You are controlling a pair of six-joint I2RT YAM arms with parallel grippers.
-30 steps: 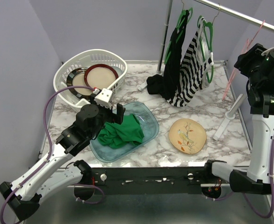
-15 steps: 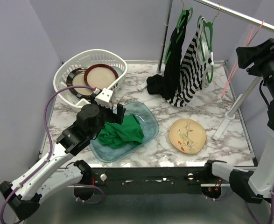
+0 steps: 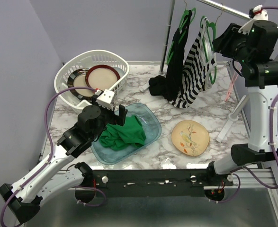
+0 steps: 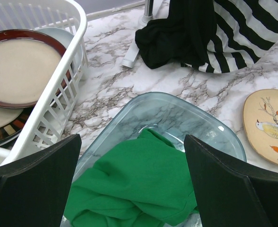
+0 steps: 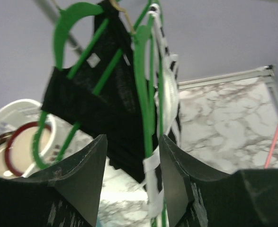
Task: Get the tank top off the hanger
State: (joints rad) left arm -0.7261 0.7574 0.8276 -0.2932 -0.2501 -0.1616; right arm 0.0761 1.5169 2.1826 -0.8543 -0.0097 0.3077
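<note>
A black-and-white striped tank top [image 3: 194, 71] hangs on a green hanger [image 3: 209, 35] from the rail, next to a black garment [image 3: 174, 66] on another green hanger. My right gripper [image 3: 218, 43] is high up, just right of the striped top's hanger. In the right wrist view the gripper [image 5: 133, 139] is open, and the green hanger [image 5: 141, 71] and a white strap [image 5: 169, 92] run between the fingers; I cannot tell if they touch. My left gripper [image 3: 121, 115] is open over a green cloth [image 4: 129, 189] and holds nothing.
The green cloth lies in a glass dish [image 3: 152, 128]. A white basket [image 3: 63, 75] with plates stands at the back left. A bird-painted plate [image 3: 190, 137] lies front right. The metal rail [image 3: 233, 12], a pink hanger [image 3: 232, 87] and a white post [image 3: 232, 119] are at the right.
My right arm has swung up and left from the far right edge to the striped top's hanger. The left arm has not moved.
</note>
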